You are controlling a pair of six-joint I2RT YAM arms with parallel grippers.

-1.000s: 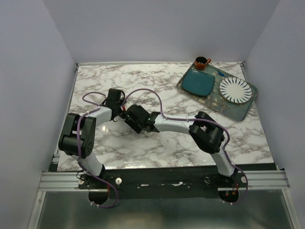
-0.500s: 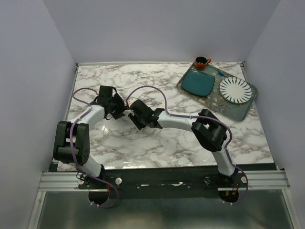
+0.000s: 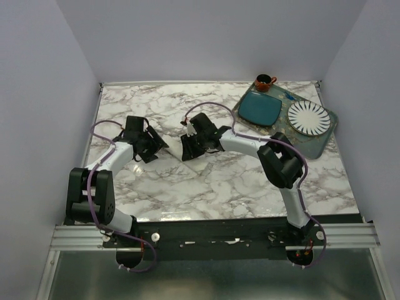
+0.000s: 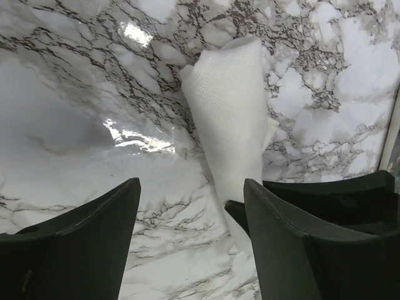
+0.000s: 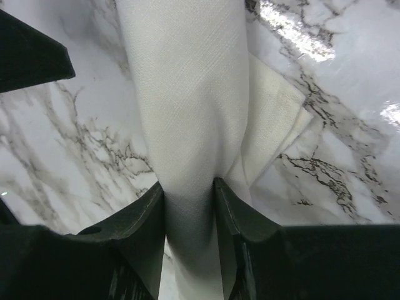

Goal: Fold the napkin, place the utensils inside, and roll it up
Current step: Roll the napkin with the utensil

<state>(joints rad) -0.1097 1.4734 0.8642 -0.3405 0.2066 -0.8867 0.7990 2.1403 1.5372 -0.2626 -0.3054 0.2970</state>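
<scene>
Pinched near its middle in the right pincer: rolled napkin, stretching toward 12 o'clock along the counter. Spread and empty just beside it: left pincer. Could unroll from the loose flap at 3 o'clock if tugged by that single grip.

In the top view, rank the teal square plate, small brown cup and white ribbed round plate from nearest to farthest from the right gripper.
From the right gripper:
1. teal square plate, left on the tray.
2. small brown cup, at its far corner.
3. white ribbed round plate, right on it.
</scene>
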